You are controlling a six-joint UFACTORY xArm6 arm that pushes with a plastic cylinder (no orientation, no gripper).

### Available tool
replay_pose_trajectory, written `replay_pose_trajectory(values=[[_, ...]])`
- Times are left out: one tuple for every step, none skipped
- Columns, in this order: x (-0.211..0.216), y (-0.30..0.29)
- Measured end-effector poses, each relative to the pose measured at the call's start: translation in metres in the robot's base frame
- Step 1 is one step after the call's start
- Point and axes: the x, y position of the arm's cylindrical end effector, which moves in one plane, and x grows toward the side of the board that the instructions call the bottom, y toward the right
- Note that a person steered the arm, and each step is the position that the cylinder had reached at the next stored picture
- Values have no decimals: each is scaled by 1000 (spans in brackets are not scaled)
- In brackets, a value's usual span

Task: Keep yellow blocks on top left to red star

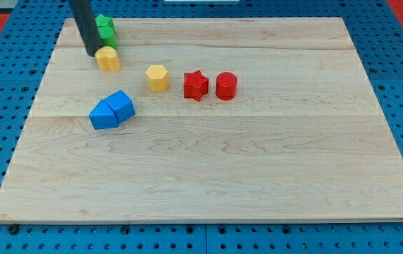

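Note:
My tip point(92, 53) rests at the view's upper left, touching the left side of a small yellow block point(108, 59). A yellow hexagon block point(157, 77) lies to the right of it. The red star point(195, 85) sits right of the hexagon, with a red cylinder point(226, 86) beside it on its right. Both yellow blocks are left of the star; the small one is also higher in the view.
A green block point(105, 29) lies just above the small yellow block, partly behind the rod. Two blue blocks point(112, 110) sit touching each other below the yellow blocks. The wooden board point(257, 162) rests on a blue pegboard.

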Motion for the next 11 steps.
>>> replay_pose_trajectory(values=[[14, -12], [15, -29], [37, 8], [31, 29], [10, 78], [4, 125], [33, 66], [89, 51], [111, 82], [107, 108], [74, 105]])
